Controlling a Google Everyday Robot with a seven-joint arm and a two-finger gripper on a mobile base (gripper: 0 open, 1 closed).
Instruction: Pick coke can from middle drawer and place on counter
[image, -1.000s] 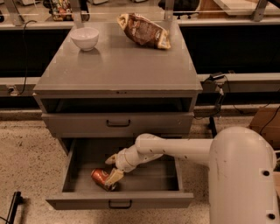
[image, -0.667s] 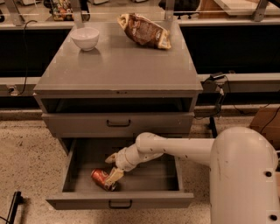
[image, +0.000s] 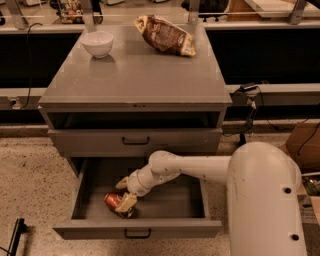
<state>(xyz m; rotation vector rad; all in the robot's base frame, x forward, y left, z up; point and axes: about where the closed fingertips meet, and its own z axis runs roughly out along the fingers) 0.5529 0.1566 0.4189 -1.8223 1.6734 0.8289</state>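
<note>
The coke can (image: 114, 201), red with silvery ends, lies on its side in the front left part of the pulled-out middle drawer (image: 190, 200). My gripper (image: 124, 193) reaches down into the drawer from the right. Its fingers are spread: the upper fingertip (image: 121, 183) is clear of the can, and the lower fingertip (image: 127, 202) lies over the can's right end. The can is not lifted. The counter (image: 140, 75) is the grey top of the cabinet above.
A white bowl (image: 97, 43) stands at the counter's back left and a brown and yellow snack bag (image: 165, 34) at its back right. A taller-fronted drawer (image: 135, 141) above the open one is shut. My white arm and base (image: 265, 200) fill the right. A cardboard box (image: 304, 142) stands at the far right.
</note>
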